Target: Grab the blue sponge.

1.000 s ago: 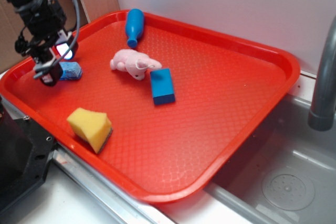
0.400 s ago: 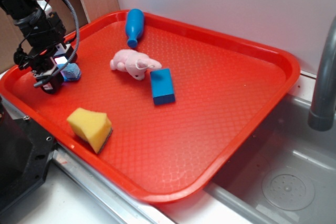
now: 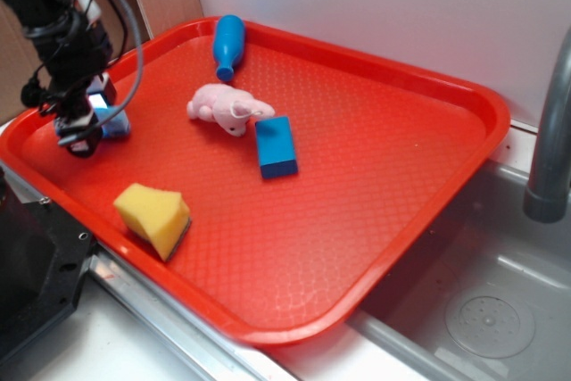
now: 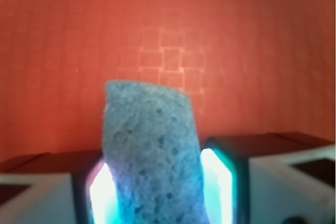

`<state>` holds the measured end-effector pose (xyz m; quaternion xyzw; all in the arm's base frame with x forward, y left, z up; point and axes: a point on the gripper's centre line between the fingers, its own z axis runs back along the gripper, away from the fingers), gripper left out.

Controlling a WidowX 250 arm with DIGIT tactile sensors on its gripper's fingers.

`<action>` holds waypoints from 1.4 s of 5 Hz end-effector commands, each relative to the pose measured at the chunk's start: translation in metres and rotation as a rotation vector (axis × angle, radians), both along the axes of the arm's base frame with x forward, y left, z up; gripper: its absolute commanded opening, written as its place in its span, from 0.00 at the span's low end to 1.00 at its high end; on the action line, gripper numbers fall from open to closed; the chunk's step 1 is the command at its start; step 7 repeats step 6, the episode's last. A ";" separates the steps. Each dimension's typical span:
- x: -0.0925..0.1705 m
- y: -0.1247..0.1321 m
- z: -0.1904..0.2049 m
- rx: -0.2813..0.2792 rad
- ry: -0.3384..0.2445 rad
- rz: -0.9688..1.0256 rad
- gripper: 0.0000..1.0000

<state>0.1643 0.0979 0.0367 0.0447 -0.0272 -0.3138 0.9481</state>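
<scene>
**Gripper closed on the blue sponge at the tray's far-left corner**

Nearest the exterior camera, a yellow sponge (image 3: 153,216) lies by the near-left rim of the red tray (image 3: 375,185), one corner tipped up. To the right of the tray, a grey sink (image 3: 486,310) with a round drain sits lower, and a grey tap (image 3: 551,131) rises at the right edge.

Further in, toward the tray's middle, a flat blue block (image 3: 276,146) with a dark edge lies on the textured surface. Just beyond it, and touching its far end, is a pink plush toy (image 3: 223,107).

At the left side of the tray, the black arm reaches down, and the gripper (image 3: 89,122) is at tray level. The blue sponge (image 3: 111,120) sits between its fingers, only a small part of it showing in this view. The wrist view makes the grasp plain: the sponge (image 4: 155,156), pale blue and porous, stands upright between the two lit pads (image 4: 215,182), which press against both of its sides. The gripper (image 4: 157,187) is clamped on it, with red tray surface behind.

Farthest away, a blue bottle (image 3: 227,44) lies on its side against the tray's far rim, below the white wall.
</scene>
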 end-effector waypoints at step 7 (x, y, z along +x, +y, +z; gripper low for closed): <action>0.038 -0.107 0.133 -0.096 0.048 0.760 0.00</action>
